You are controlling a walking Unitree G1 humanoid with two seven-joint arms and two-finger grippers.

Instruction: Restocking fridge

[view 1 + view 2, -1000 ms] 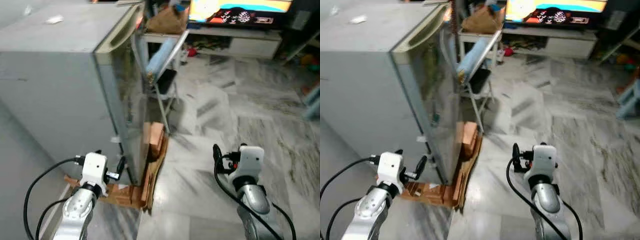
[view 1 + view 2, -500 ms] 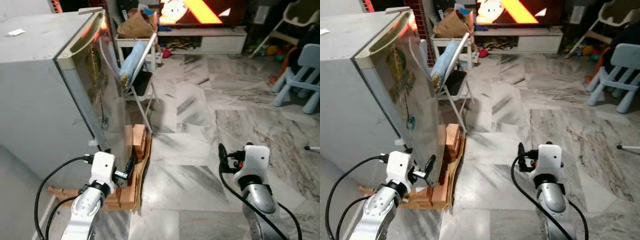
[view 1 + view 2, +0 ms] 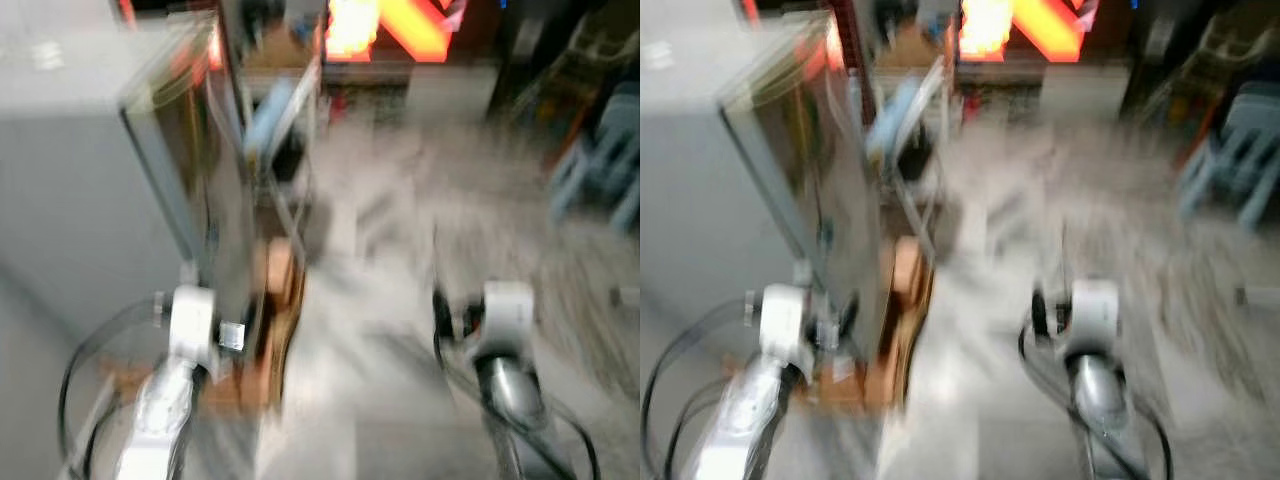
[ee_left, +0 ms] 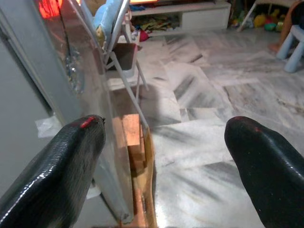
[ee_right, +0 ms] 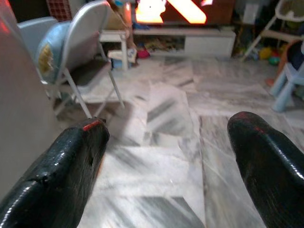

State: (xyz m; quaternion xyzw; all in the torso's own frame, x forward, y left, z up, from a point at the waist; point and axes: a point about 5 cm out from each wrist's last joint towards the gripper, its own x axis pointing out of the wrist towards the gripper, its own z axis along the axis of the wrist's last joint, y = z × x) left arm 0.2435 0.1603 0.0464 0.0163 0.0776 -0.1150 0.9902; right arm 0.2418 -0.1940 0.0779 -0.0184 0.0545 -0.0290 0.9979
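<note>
Camera shifted, blurred — fridge [image 3: 100, 190] beside open left gripper [image 4: 161, 175].

Silver arms, white wrists, black cables, black fingers [image 4: 71, 161].

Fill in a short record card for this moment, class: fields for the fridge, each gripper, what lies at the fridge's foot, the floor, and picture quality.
Fridge: grey fridge, on the robot's left
Left gripper: left gripper open, holding nothing, beside the fridge's lower corner
Right gripper: right gripper open, holding nothing, above the floor
At fridge's foot: brown cardboard pieces
Floor: grey marble floor
Nearby: folding chair
Picture quality: head views blurred; wrist views sharp
</note>
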